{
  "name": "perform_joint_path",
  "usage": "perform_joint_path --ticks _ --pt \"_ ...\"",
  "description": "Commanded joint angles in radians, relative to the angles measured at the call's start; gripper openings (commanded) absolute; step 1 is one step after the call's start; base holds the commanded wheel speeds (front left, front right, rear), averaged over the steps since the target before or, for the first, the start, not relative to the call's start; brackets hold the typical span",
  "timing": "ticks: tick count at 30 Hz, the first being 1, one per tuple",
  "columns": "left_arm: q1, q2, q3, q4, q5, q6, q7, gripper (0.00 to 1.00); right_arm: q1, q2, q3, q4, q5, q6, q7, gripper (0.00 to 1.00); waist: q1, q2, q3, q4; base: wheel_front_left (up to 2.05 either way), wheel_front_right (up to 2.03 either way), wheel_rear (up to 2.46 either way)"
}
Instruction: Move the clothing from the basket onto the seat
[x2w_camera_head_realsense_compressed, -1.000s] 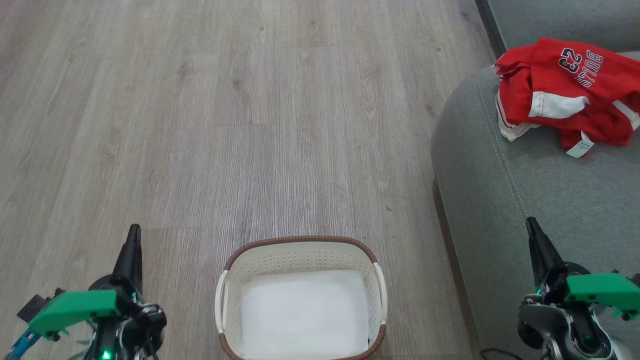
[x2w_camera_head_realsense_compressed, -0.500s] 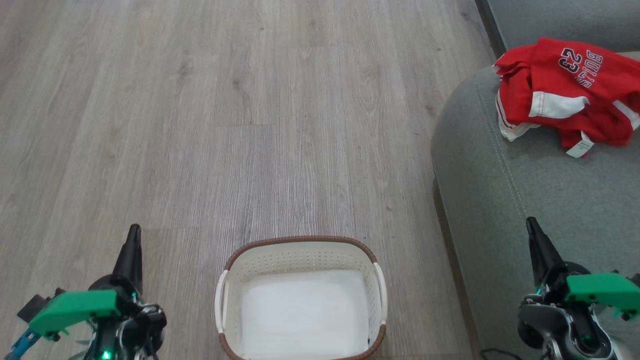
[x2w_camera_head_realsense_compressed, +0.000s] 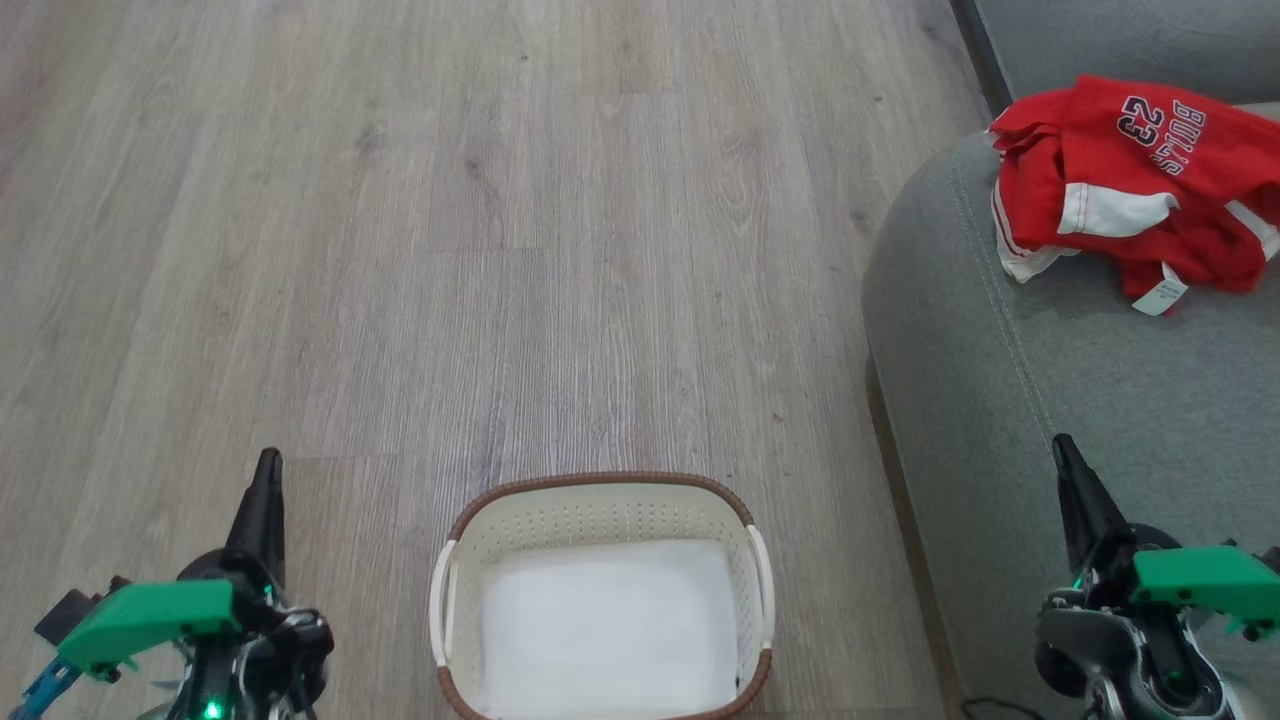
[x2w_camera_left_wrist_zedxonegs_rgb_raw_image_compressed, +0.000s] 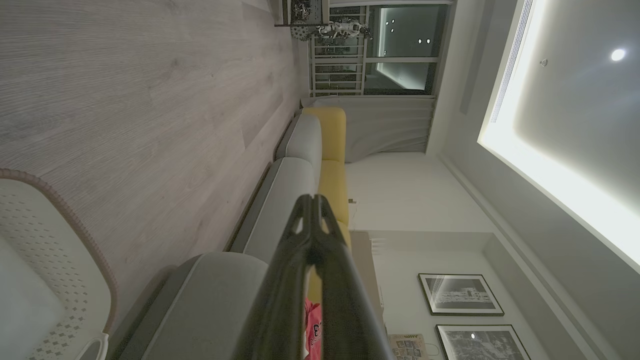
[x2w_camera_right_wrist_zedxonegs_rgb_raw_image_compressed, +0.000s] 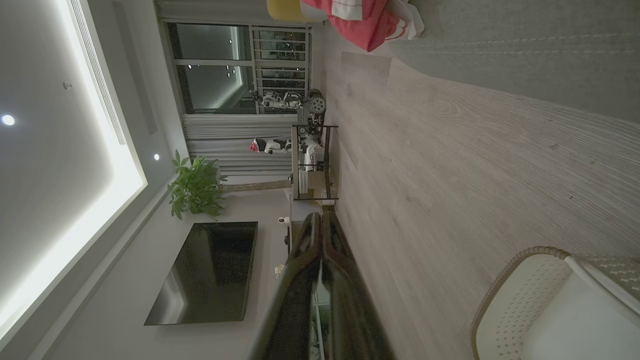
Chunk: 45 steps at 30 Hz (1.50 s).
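Resting in a crumpled red heap, the clothing lies at the far right on the seat, "23" print up, a white tag at its near edge. The basket stands on the wood floor, near centre, just left of the seat; its pale bottom is bare, no red cloth seen inside. Left end effector near left, right end effector near right over the seat: both have fingers pressed together, holding nothing. Nothing has shifted over the last second; arms idle. Judgement: transfer not yet done, grasp still needed.
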Motion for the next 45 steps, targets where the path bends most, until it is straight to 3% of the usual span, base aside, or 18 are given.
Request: perform_joint_path --ticks 1,45 --pt "-0.049 0.009 0.036 -0.035 -0.002 -0.007 0.008 0.0 -0.054 -0.003 0.017 -0.039 0.006 0.0 0.006 0.0 0.0 -0.0001 0.0 0.0 0.0 0.0 0.0" --pt "-0.049 0.009 0.036 -0.036 -0.002 -0.007 0.008 0.0 -0.054 -0.003 0.017 -0.039 0.006 0.0 0.005 0.0 0.0 -0.0001 0.0 0.0 0.0 0.0 0.0"
